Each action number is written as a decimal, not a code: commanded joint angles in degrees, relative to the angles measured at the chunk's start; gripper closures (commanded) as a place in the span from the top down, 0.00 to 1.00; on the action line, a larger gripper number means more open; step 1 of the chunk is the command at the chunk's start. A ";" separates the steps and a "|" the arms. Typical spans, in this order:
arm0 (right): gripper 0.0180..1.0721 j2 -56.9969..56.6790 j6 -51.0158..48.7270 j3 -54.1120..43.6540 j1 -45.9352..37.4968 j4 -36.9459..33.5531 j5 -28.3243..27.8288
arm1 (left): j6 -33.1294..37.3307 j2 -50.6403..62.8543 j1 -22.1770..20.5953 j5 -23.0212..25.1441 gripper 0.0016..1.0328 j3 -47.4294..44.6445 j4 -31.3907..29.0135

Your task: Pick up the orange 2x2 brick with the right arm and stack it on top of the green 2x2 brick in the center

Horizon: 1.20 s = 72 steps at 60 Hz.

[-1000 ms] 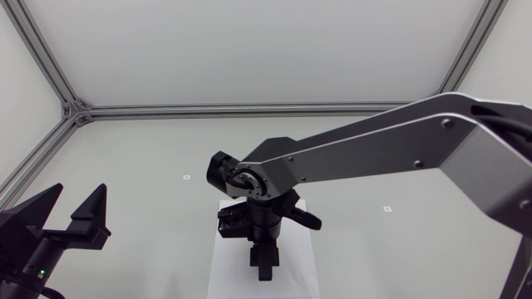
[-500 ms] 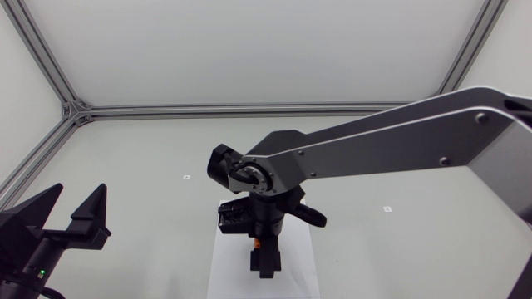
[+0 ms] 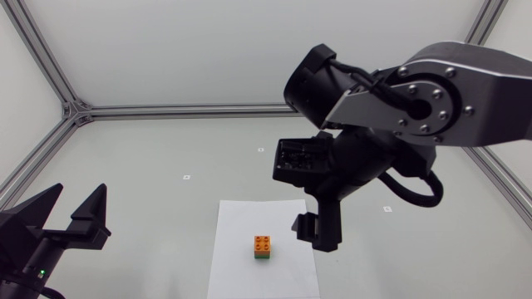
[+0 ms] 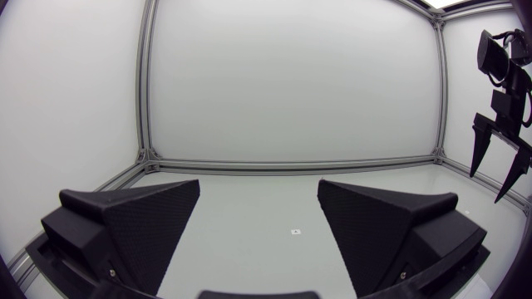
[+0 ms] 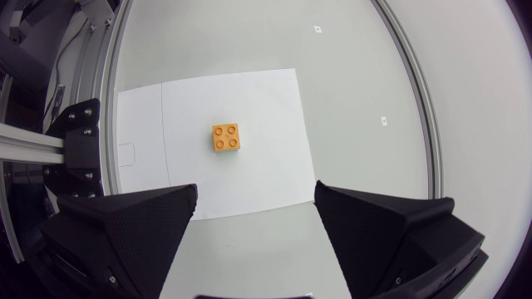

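The orange 2x2 brick (image 3: 263, 243) sits squarely on the green 2x2 brick (image 3: 263, 258), of which only a thin edge shows, on the white paper sheet (image 3: 241, 228). My right gripper (image 3: 314, 232) hangs open and empty above and to the right of the stack, apart from it. From the right wrist view the orange brick (image 5: 226, 138) lies well below and ahead of the open right gripper (image 5: 253, 195), on the sheet (image 5: 266, 108); the green brick is hidden under it. My left gripper (image 3: 66, 212) rests open at the near left, also empty (image 4: 259, 189).
Aluminium frame rails (image 3: 224, 109) border the table at the back and sides. The left wrist view shows my right gripper (image 4: 499, 158) hanging high at the far right. Small markers (image 3: 187, 177) dot the tabletop.
My right arm has let go of the orange brick and risen up and to the right, uncovering the stack that it hid before. The left arm has not moved.
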 commanded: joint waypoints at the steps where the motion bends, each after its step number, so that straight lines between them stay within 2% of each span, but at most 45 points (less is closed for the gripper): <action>1: 0.96 -3.41 0.48 -4.23 -3.47 -1.39 -1.47 | 0.73 -0.45 0.16 0.25 0.96 -2.35 -0.76; 5: 0.96 -6.31 0.66 -6.16 -8.30 -2.18 -4.38 | 0.73 -0.45 0.16 0.25 0.96 -2.35 -0.84; 16: 0.96 -13.25 2.06 -11.70 -18.67 -1.04 -6.66 | 0.73 -0.45 0.16 0.25 0.96 -2.35 -0.84; 33: 0.96 -28.81 1.36 -23.30 -30.45 6.26 -6.40 | 0.73 -0.45 0.16 0.25 0.96 -2.35 -0.84; 49: 0.96 -40.85 1.97 -31.65 -38.36 9.34 -5.61 | 0.73 -0.45 0.16 0.25 0.96 -2.35 -0.84; 65: 0.96 -53.94 3.73 -40.53 -42.05 13.99 2.30 | 0.73 -0.45 0.16 0.25 0.96 -2.35 -0.84; 72: 0.96 -58.95 6.46 -45.45 -43.54 20.76 7.23 | 0.73 -0.45 0.16 0.25 0.96 -2.35 -0.84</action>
